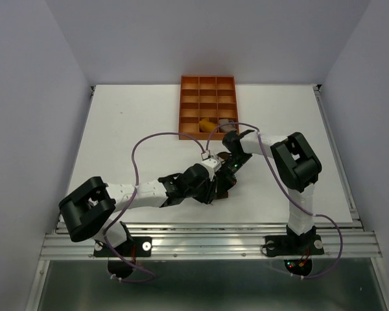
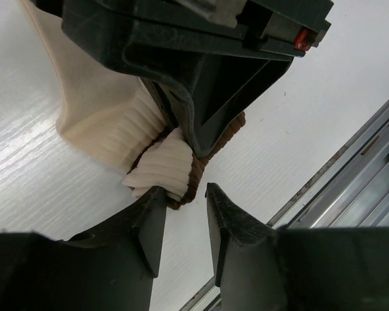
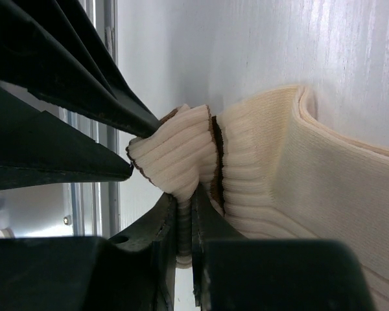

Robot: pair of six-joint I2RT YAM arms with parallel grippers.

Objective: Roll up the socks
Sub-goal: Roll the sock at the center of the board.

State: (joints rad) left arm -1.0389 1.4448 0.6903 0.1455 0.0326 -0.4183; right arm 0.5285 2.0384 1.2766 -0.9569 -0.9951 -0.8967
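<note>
A cream ribbed sock (image 3: 324,188) with a brown-edged cuff (image 2: 161,167) lies flat on the white table. My right gripper (image 3: 186,208) is shut on a fold of that cuff, pinching it up from the table. My left gripper (image 2: 185,194) faces it from the opposite side, open, with bare table showing between its fingers. One left fingertip (image 2: 157,194) touches the bunched cuff edge. In the top view both grippers (image 1: 220,176) meet near the table's front middle and hide most of the sock. A mustard sock (image 1: 207,123) sits in the orange tray.
The orange tray (image 1: 208,87) with square compartments stands at the back middle of the table. The metal rail (image 2: 350,155) of the table's front edge runs close to the left gripper. Purple cables (image 1: 149,146) loop over both arms.
</note>
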